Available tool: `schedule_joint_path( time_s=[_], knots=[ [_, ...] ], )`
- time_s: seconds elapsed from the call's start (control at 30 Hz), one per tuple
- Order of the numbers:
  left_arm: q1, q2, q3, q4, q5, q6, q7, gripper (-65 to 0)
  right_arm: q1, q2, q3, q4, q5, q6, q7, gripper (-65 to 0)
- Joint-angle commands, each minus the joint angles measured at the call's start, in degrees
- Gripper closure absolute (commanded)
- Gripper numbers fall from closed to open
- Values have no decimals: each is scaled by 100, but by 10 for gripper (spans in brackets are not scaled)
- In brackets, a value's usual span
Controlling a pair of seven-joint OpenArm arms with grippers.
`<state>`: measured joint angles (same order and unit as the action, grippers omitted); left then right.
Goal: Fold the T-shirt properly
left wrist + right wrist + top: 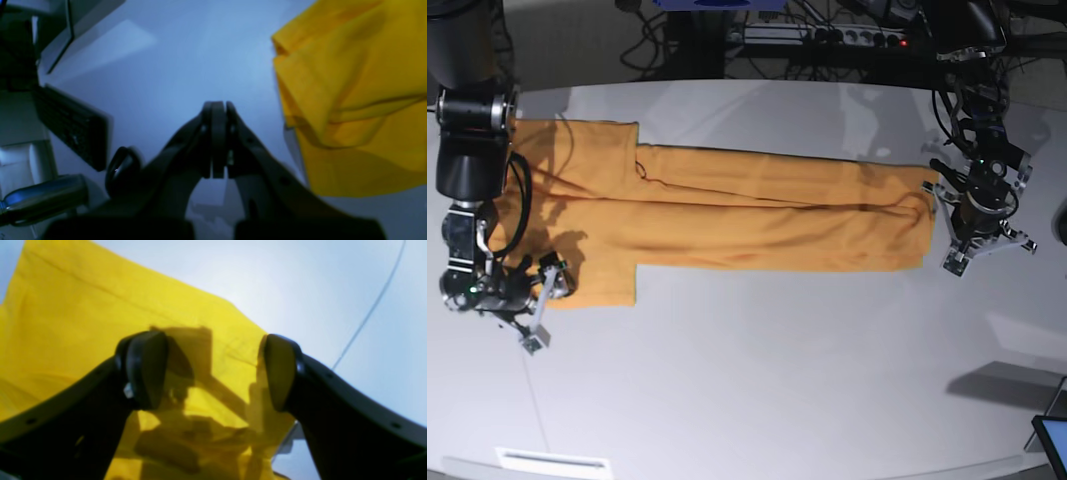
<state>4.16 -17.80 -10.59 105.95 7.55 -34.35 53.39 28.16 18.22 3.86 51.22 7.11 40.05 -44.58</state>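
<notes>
Orange-yellow cotton T-shirt [727, 215]: sides folded lengthwise; crosswise folds remained. My left gripper [218, 140] clenched empty beside its hem; right gripper [213, 373] released over a sleeve.

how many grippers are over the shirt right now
1: the right gripper, jaws open, is above the T-shirt at its sleeve end. The left gripper, shut, sits beside the other end.
</notes>
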Motion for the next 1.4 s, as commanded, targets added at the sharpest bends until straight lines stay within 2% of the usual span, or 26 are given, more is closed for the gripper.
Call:
schedule_joint_path(
  time_s=[0.0,0.07,0.23,0.3,0.6,0.97,1.37],
  knots=[
    [-69,-105,-27,82,32,63,-68,0,142,73,5,34,-13,-5,58,-412],
    [-69,-105,-27,82,32,63,-68,0,142,73,5,7,-13,-5,102,-340],
    [-69,-105,-18,82,32,63,-68,0,133,73,5,7,-13,-5,67,-86],
    [-69,-105,-18,82,32,63,-68,0,124,73,5,7,-13,-5,58,-35],
    [-69,-105,17,82,32,63,-68,0,-60,82,14,192,-13,-5,31,-22],
    [-87,-97,26,-252,32,63,-95,0,-623,82,41,1994,-13,-5,-733,-20],
    [-87,-97,26,-261,14,63,-103,0,-983,82,155,2873,-13,-5,-1147,-20]
  ],
)
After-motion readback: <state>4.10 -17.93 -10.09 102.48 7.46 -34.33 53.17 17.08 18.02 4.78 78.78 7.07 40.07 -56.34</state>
